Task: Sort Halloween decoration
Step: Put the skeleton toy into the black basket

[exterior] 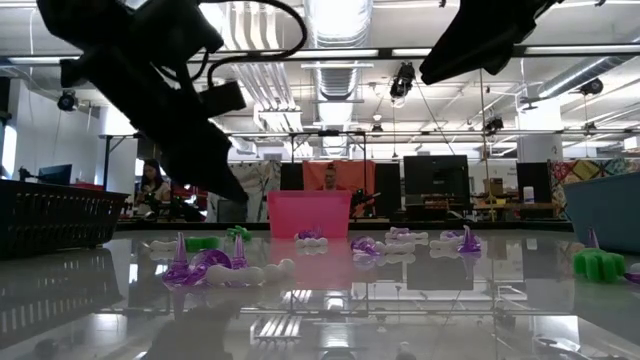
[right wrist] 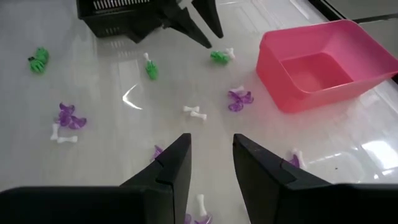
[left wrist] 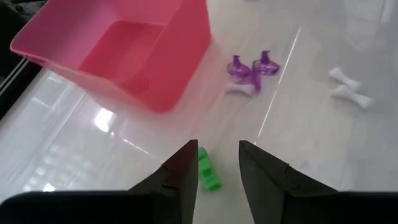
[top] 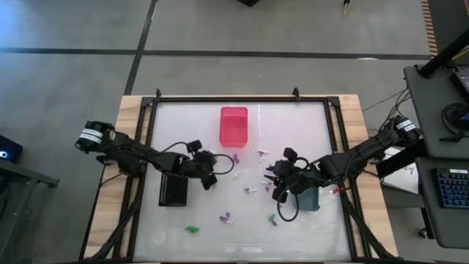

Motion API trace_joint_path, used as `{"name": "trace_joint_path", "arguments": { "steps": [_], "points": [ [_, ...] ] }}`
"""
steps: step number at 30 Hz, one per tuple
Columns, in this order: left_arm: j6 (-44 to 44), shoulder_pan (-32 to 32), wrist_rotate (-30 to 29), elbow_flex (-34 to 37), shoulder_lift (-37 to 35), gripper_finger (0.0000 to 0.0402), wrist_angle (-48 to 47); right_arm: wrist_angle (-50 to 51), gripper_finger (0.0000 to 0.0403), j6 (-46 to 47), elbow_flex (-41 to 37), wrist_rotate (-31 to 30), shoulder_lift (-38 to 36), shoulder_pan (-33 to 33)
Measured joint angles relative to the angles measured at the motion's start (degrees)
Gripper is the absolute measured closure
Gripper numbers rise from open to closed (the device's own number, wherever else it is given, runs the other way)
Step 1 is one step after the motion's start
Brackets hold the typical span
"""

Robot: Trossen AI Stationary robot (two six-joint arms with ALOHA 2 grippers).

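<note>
Left to right: your left gripper (left wrist: 214,168) hung w/ fingers apart, a green piece (left wrist: 208,169) loose on the table betw. them, near the pink bin (top: 234,125). Purple and white pieces (top: 253,189) lay scattered mid-table. Right gripper (right wrist: 211,163) hovered spread, empty. Pieces looked light, stiff, prob. slippery; pinch across the middle.

The table (top: 242,227) top looks glossy white, mirroring ceiling lights, with pale wood along its edges; the pink bin (left wrist: 124,56) looks like smooth, slightly translucent plastic; the black bin (right wrist: 115,18) is ribbed plastic; the decoration pieces (left wrist: 252,68) look shiny moulded plastic.
</note>
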State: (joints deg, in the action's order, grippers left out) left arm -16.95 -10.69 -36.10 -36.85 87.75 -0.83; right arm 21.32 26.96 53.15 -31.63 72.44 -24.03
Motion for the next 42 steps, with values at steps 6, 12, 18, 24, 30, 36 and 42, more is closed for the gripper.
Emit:
{"name": "trace_joint_path", "arguments": {
  "steps": [6,12,18,24,30,36,42],
  "points": [
    [1.0,0.5,0.0,3.3,0.2,0.0312,5.3,-0.2,0.0291,-0.2,0.0,0.0,0.0,0.0],
    [1.5,0.6,-0.7,5.7,0.2,0.0313,10.2,-0.2,0.0291,-0.7,0.0,-0.1,0.0,0.0],
    [1.5,0.7,-0.9,5.8,0.4,0.0313,10.3,-0.4,0.0291,-0.7,0.0,-0.1,0.0,0.0],
    [1.5,0.7,-0.9,5.8,3.1,0.0313,11.9,-0.5,0.0291,-0.6,-0.1,-0.1,0.0,0.0],
    [1.5,0.7,-0.9,5.7,4.1,0.0313,11.9,-0.6,0.0291,-0.5,-0.4,-0.1,0.0,0.0],
    [1.3,0.7,-0.9,5.7,5.3,0.0313,11.9,-0.7,0.0291,-0.5,-0.5,-0.1,0.0,0.0],
    [0.6,0.7,-0.9,5.7,5.9,0.0313,11.9,-0.7,0.0291,-0.5,-0.6,-0.1,0.0,0.0]
  ]
}}
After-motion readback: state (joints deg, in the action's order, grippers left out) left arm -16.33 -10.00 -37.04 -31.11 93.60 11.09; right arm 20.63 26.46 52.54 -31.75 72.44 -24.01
